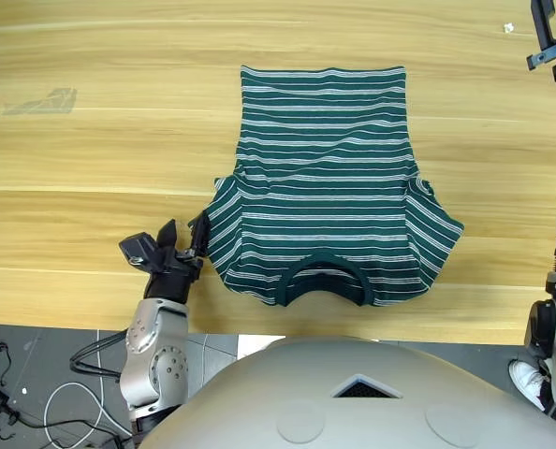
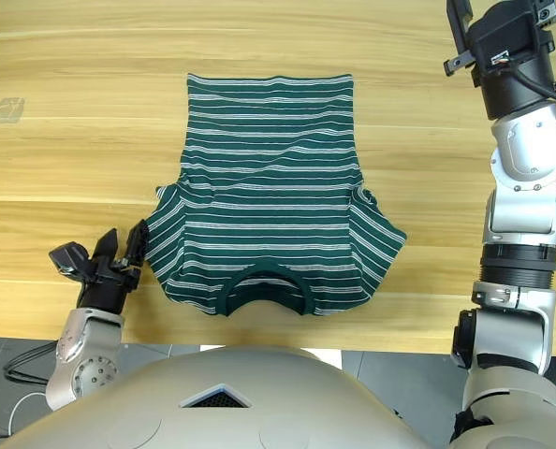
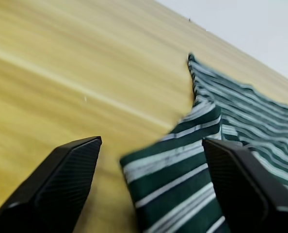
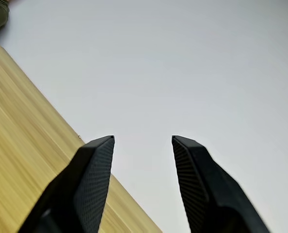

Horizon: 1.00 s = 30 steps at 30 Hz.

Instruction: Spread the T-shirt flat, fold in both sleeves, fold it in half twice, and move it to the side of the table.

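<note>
- The green striped T-shirt (image 1: 325, 178) is laid on the middle of the wooden surface (image 1: 100, 168), collar toward the robot, sleeves out to the sides.
- The left gripper (image 1: 185, 230) is closing at the left sleeve (image 3: 173, 179), whose edge is seen between its fingers.
- The right gripper (image 4: 143, 139) is held open by the surface's far right edge, well apart from the T-shirt.

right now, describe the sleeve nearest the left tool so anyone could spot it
On the wooden table lies a green striped T-shirt, collar toward the robot. The sleeve is the one on the robot's left, its edge between the fingers of the closing left tool. The other sleeve has no tool near it.
</note>
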Each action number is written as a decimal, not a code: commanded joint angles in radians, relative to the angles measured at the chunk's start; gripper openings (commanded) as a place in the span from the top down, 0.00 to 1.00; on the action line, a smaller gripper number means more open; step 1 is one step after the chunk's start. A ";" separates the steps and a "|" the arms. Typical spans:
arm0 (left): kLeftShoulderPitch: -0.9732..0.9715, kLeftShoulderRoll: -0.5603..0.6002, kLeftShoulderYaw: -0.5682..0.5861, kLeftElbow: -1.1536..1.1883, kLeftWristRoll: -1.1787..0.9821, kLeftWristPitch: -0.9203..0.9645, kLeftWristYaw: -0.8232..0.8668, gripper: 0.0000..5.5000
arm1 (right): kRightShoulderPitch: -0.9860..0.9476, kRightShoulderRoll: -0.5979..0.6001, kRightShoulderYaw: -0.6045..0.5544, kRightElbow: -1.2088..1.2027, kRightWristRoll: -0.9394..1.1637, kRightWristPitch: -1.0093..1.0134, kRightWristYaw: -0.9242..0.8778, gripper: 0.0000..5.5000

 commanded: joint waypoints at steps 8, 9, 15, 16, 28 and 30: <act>0.029 -0.030 -0.013 0.020 0.005 0.003 0.013 0.66 | 0.015 0.011 -0.008 -0.028 0.013 0.033 0.016 0.60; 0.029 -0.034 -0.012 0.020 0.005 0.001 0.016 0.69 | 0.016 0.011 -0.008 -0.028 0.013 0.034 0.017 0.60; 0.012 -0.065 0.004 0.045 0.032 -0.022 0.071 0.89 | 0.030 0.020 -0.003 -0.008 0.008 0.025 0.019 0.60; 0.008 -0.068 0.005 0.054 0.035 -0.024 0.075 0.91 | 0.030 0.023 -0.002 -0.001 0.006 0.022 0.018 0.60; 0.029 -0.070 -0.080 -0.009 0.128 -0.178 0.023 1.00 | 0.012 0.044 0.024 0.035 -0.018 0.007 0.016 0.60; 0.031 -0.065 -0.094 -0.020 0.142 -0.210 0.010 1.00 | 0.010 0.047 0.027 0.041 -0.020 0.003 0.016 0.60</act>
